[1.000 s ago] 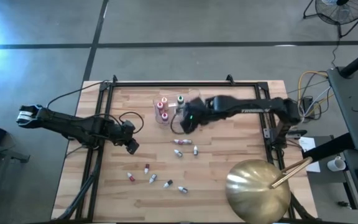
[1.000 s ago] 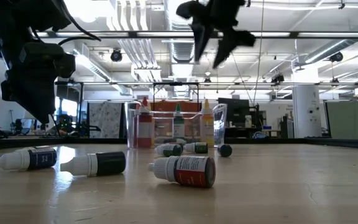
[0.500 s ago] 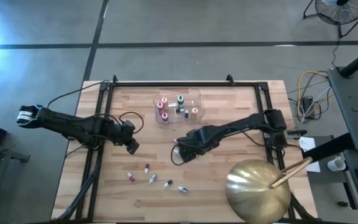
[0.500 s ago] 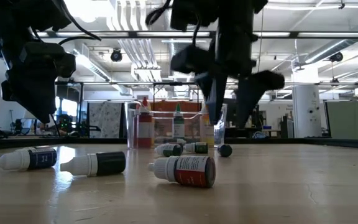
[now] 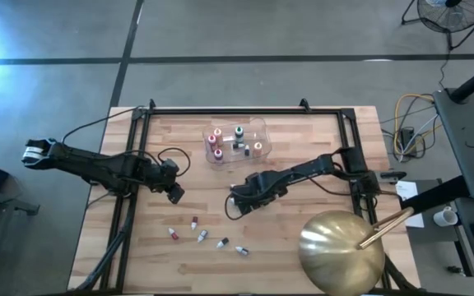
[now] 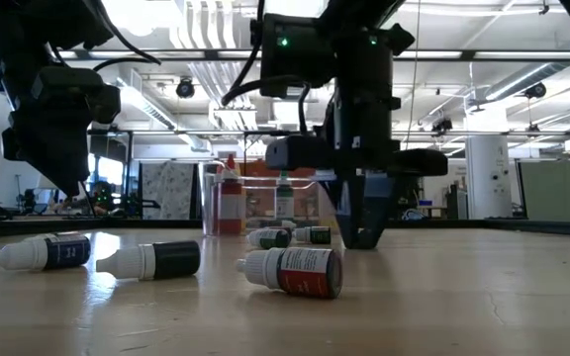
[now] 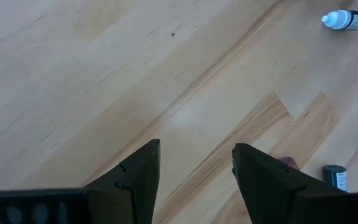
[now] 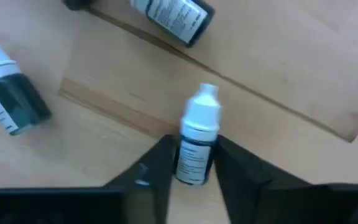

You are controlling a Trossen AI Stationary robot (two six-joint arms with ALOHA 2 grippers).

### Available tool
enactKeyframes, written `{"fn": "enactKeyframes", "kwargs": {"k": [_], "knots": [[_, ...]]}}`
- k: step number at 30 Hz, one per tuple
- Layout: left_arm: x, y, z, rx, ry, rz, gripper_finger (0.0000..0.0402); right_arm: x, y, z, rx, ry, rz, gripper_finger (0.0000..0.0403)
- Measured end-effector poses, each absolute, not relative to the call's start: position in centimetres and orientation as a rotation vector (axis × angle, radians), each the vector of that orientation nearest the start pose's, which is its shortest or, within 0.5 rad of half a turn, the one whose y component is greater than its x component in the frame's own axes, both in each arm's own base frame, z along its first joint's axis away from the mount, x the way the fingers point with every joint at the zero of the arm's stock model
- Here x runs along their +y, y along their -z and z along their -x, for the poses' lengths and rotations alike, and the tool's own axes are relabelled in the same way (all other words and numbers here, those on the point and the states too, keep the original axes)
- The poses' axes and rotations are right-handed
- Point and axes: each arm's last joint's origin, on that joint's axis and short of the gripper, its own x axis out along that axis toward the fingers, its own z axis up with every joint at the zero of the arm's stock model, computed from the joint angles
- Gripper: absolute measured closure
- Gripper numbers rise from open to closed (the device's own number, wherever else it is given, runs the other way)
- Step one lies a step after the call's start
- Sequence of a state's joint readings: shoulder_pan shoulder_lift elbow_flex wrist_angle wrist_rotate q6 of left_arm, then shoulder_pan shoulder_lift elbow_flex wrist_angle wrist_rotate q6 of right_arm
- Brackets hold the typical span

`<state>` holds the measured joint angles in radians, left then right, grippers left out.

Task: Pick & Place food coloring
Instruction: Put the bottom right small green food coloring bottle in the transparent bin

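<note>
Bottle labels carry print too small to read. Left claw (image 5: 174, 191) hangs over bare bench (image 5: 303, 156) at the left, fingers parted, holding nothing. Loose food coloring bottles (image 5: 202, 237) lie near the front edge. More stand in the clear tub (image 5: 235, 141) at the back. Right claw (image 8: 191, 163) is down at mid-bench, fingers either side of a white-capped bottle (image 8: 197, 143) lying flat, not yet clamped. Wood-plank top, black frame. Gold dome (image 5: 341, 249) front right. Open hall with ceiling lights behind.
</note>
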<state>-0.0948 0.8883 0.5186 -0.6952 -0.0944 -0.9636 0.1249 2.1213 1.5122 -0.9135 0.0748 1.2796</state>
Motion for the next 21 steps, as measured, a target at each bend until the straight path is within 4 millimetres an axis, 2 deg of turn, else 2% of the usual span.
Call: {"fn": "enactKeyframes", "kwargs": {"k": [4, 8, 11, 15, 18, 21], "knots": [[-1.2, -19.1, -15.0, 0.966, -0.505, 0.769, 0.0227, 3.9, -15.5, -39.6, 1.177, 0.936, -0.774, 0.0358], [-1.2, -19.1, -15.0, 0.966, -0.505, 0.770, 0.0227, 2.5, -21.0, -39.4, 0.921, 0.967, -0.698, 0.0367], [-1.2, -19.1, -15.0, 0.966, -0.506, 0.770, 0.0227, 0.8, -25.7, -38.9, 0.744, 0.963, -0.678, 0.0355], [-1.2, -19.1, -15.0, 0.966, -0.505, 0.769, 0.0227, -4.1, -30.2, -38.3, 0.597, 0.882, -0.717, 0.0327], [-1.2, -19.1, -15.0, 0.969, -0.500, 0.759, 0.0227, -7.0, -31.5, -37.7, 0.581, 0.792, -0.837, 0.0295], [-1.1, -19.1, -15.0, 0.967, -0.501, 0.757, 0.0227, -7.8, -31.9, -37.3, 0.567, 0.787, -0.884, 0.0260]]}}
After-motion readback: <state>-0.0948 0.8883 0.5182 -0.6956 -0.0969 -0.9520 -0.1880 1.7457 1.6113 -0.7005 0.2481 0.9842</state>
